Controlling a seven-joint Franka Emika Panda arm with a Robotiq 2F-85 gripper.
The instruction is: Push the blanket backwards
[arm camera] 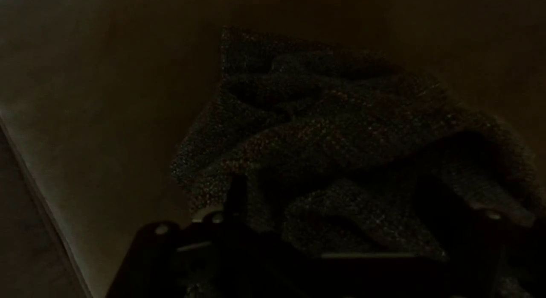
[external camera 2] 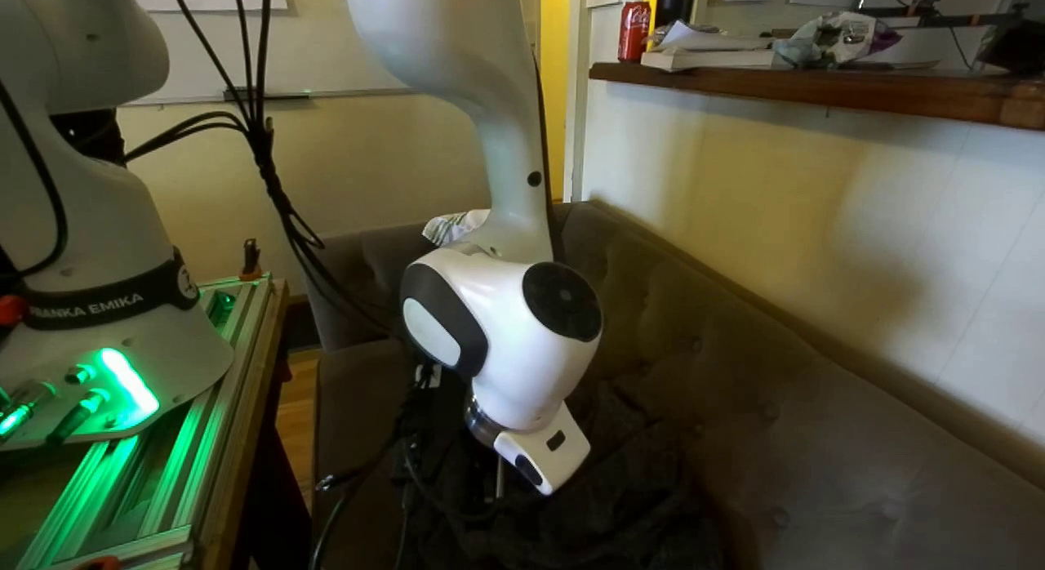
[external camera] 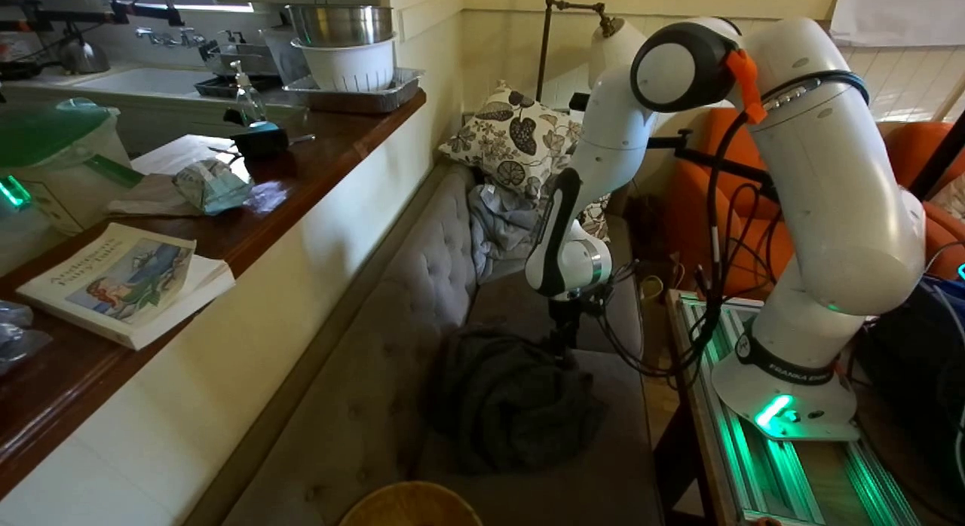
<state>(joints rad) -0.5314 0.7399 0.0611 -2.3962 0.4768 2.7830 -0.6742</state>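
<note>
1. Tufted gray sofa (external camera: 422, 285), filling the middle of the room: its soft seat (external camera: 603, 481) and buttoned backrest (external camera 2: 816, 439) would probably add drag, so a push could bunch cloth instead of sliding it.
2. Robot arm (external camera: 822, 164), bent low over the seat: pressing too deep might jam its wrist (external camera 2: 522, 374) there, and the cables (external camera 2: 263, 149) hanging alongside could snag.
3. Dark blanket (external camera: 520, 413), heaped on the seat beneath the wrist, near the backrest: being limp, it may fold or roll under the push. "Backwards" is ambiguous from these views, so a wrong choice of direction would miss the goal.
4. Round wooden piece (external camera: 411, 507), near the heap in an exterior view: shoving cloth that way could knock it, though its height is unclear.
5. Fingers (arm camera: 236, 197), 2 of them, spread apart with blanket showing between: the wrist view is too dark to judge whether they touch it. Through that gap cloth could slip, or catch on 1 tip and twist, leaving part of the heap behind.
</note>
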